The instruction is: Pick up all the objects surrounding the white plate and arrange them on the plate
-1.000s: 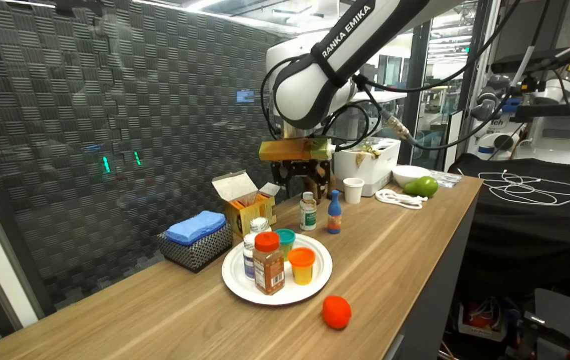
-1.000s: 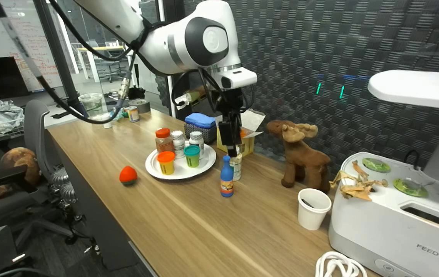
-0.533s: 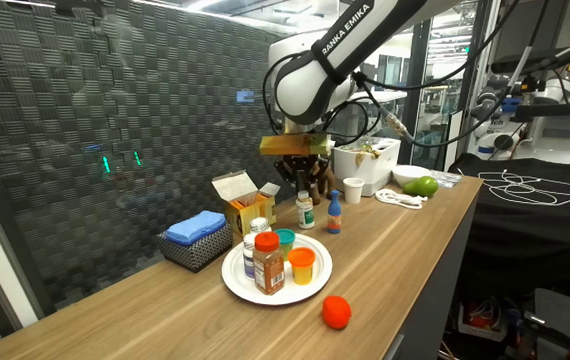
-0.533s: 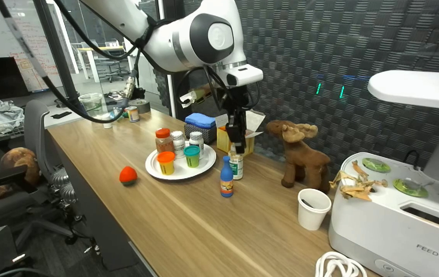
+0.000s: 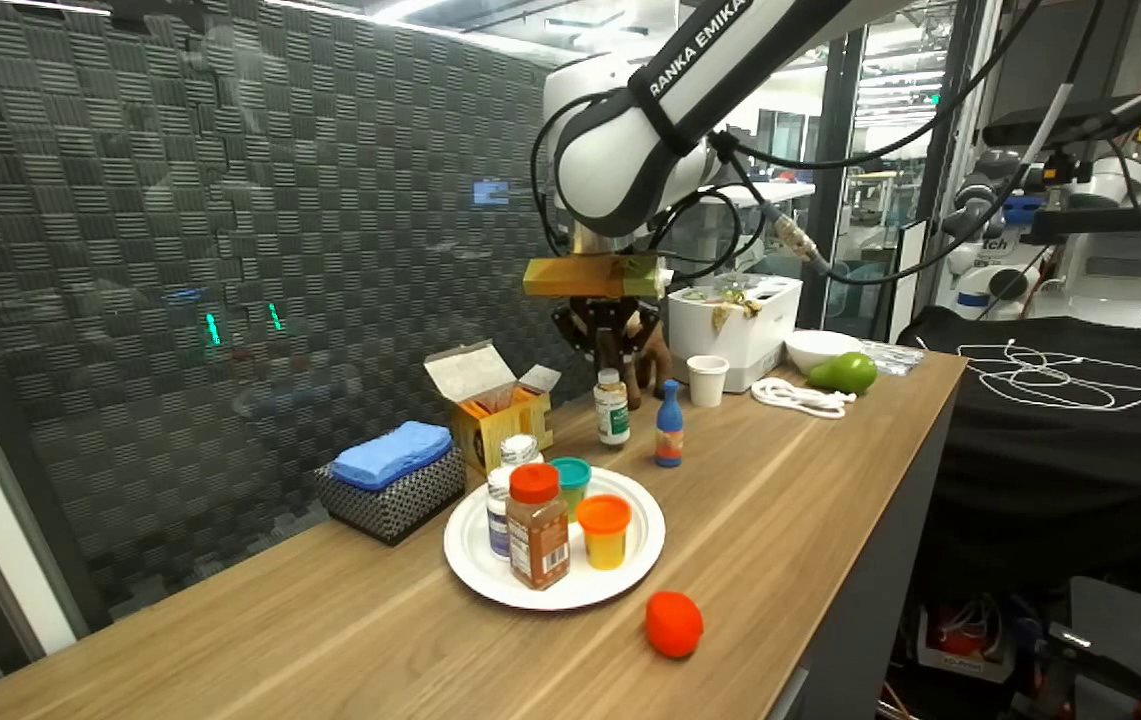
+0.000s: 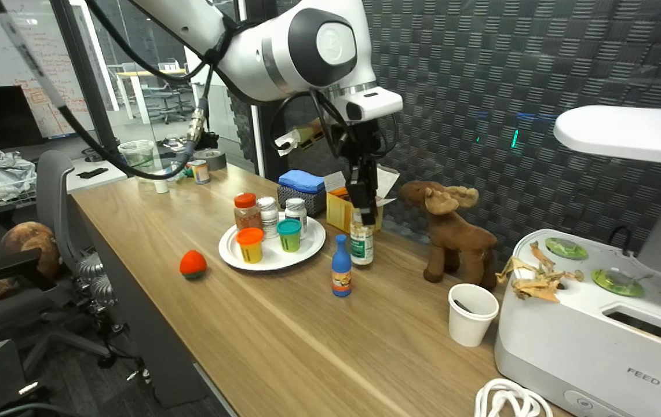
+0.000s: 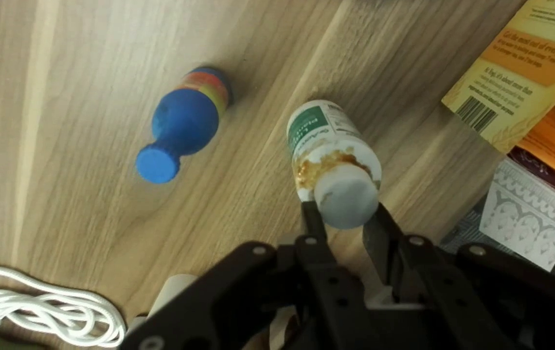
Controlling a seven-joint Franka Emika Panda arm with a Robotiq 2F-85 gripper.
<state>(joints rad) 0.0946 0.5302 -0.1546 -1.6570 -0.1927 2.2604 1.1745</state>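
My gripper (image 7: 346, 210) is shut on the white cap of a bottle with a green label (image 7: 309, 124). In both exterior views this bottle stands upright and appears just off the table. Next to it is a blue bottle (image 6: 342, 266), standing on the wood. The white plate (image 5: 580, 592) carries a red-capped spice jar (image 5: 540, 535), two white pill bottles (image 6: 269, 219), an orange-lidded cup (image 5: 605, 538) and a teal-lidded cup (image 6: 289, 236). A red-orange ball (image 5: 673, 625) lies on the table in front of the plate.
Close behind the held bottle are an open yellow box (image 5: 502, 425) and a brown toy moose (image 6: 460, 237). A blue cloth (image 5: 395, 455) lies on a dark box. A white paper cup (image 6: 472, 315), coiled white cord (image 7: 58, 311) and white planter (image 6: 573, 330) stand farther along.
My gripper, open above the green-labelled bottle a second ago, has closed on its cap. Bottle and gripper have since risen a little.
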